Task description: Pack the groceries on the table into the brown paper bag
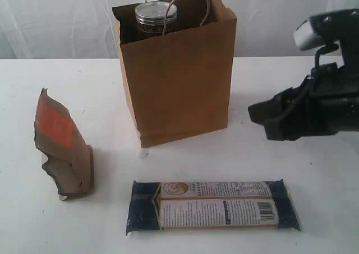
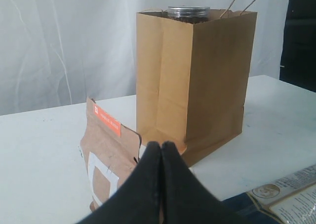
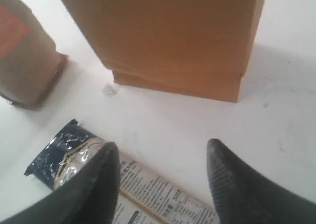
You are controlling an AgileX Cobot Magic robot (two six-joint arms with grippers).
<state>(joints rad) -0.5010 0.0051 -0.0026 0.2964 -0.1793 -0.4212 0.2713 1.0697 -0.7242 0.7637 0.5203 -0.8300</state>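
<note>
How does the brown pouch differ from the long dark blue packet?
The orange-brown pouch stands upright and crumpled; the long navy packet lies flat. The pouch is brown with an orange patch; the packet is navy with a pale printed label. Both sit on the table, outside the brown paper bag.

Tall kraft-brown paper bag (image 1: 174,91) upright on white worktop (image 1: 314,209), clear jar (image 1: 156,15) inside, top showing. Orange-brown pouch (image 1: 61,147) stands front-left of bag; long navy packet (image 1: 213,206) flat in front.
</note>
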